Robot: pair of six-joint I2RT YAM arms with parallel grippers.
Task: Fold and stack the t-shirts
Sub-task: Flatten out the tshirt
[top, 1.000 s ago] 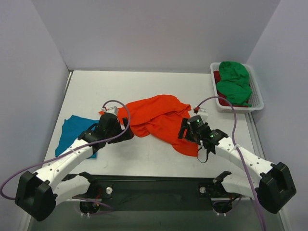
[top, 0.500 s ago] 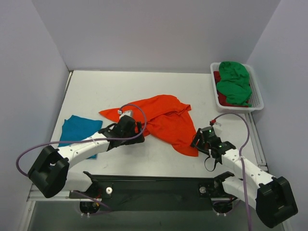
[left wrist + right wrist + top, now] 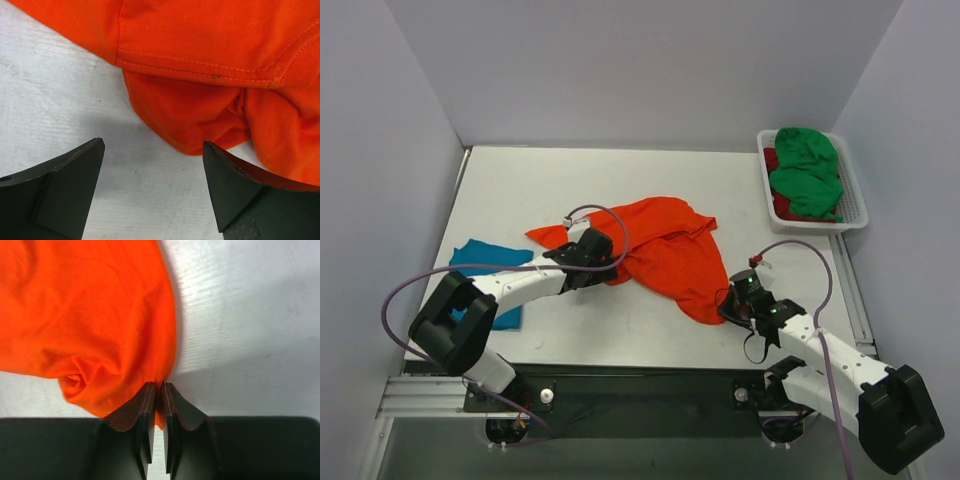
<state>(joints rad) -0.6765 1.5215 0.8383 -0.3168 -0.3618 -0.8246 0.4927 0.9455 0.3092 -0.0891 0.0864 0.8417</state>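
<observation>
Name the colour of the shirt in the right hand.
Plain bright orange; the t-shirt shows best in the right wrist view.

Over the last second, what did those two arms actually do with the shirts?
The right tool drew back toward the near edge and closed on a corner of the orange t-shirt. The left tool, open, slid right along the shirt's edge. The teal t-shirt and basket stayed put.
</observation>
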